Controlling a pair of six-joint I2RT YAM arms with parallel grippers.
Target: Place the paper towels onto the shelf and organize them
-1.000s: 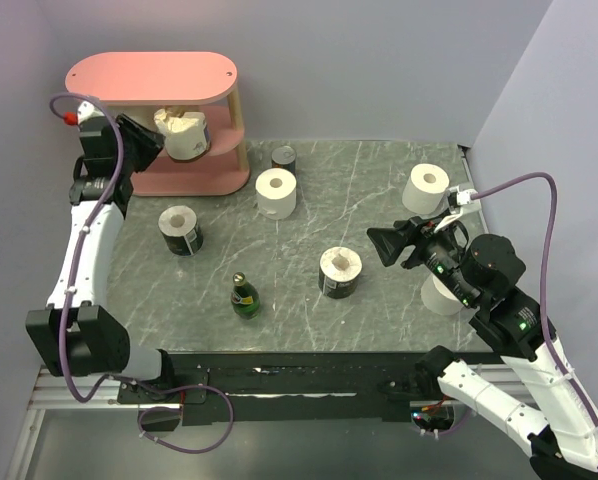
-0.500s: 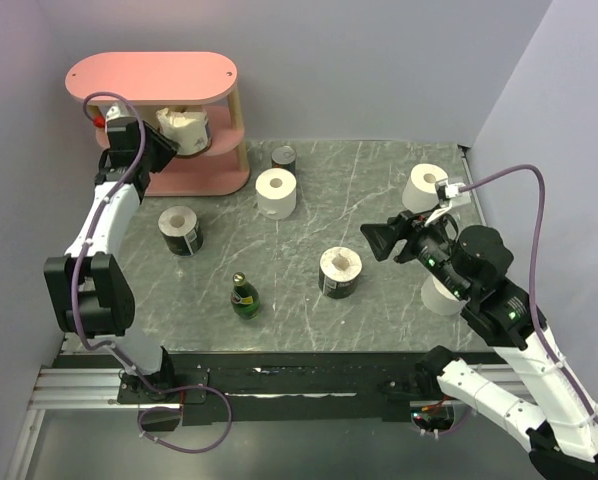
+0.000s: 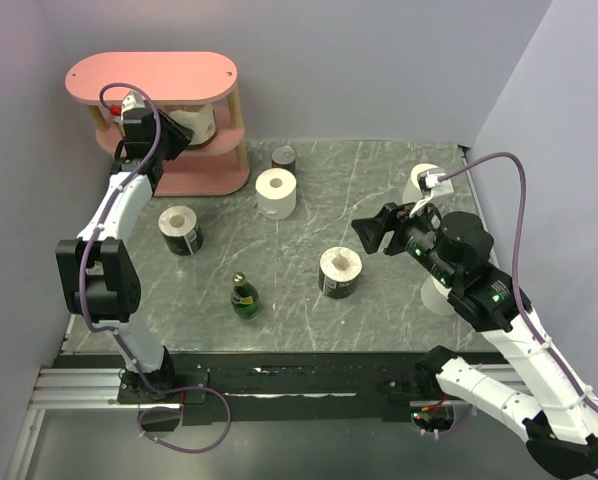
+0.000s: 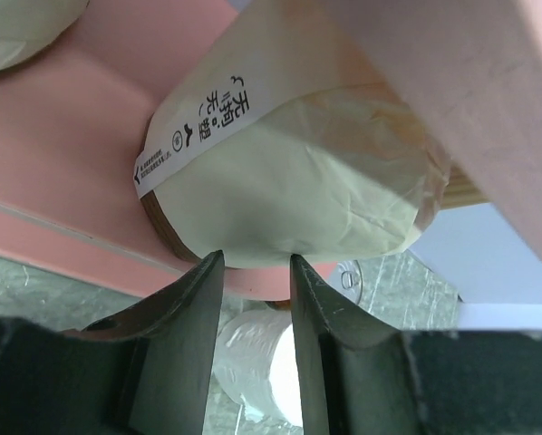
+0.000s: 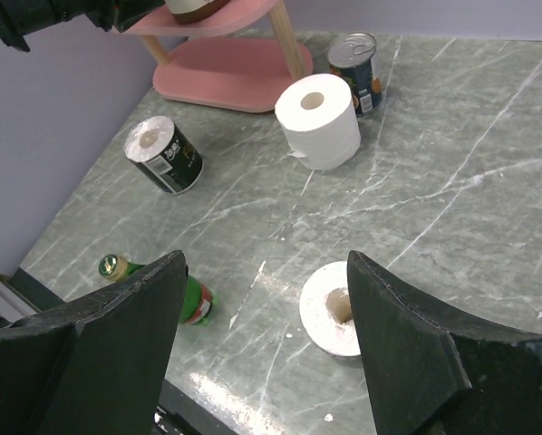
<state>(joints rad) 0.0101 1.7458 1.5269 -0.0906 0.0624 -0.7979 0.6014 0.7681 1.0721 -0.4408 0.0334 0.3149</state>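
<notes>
Resting on the middle board of the pink shelf at far left, a cream roll sits at the tips of the left tool.
Its fingers stand narrowly parted at the roll's edge; I cannot tell whether they pinch it. Across the bench: a dark-wrapped roll, a green bottle, a white roll by a tin can, a second dark-wrapped roll. The right tool hangs wide open and empty; a far white roll stands beyond.

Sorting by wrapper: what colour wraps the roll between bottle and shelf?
Roll: dark green-black, white print; best in right wrist view.
</notes>
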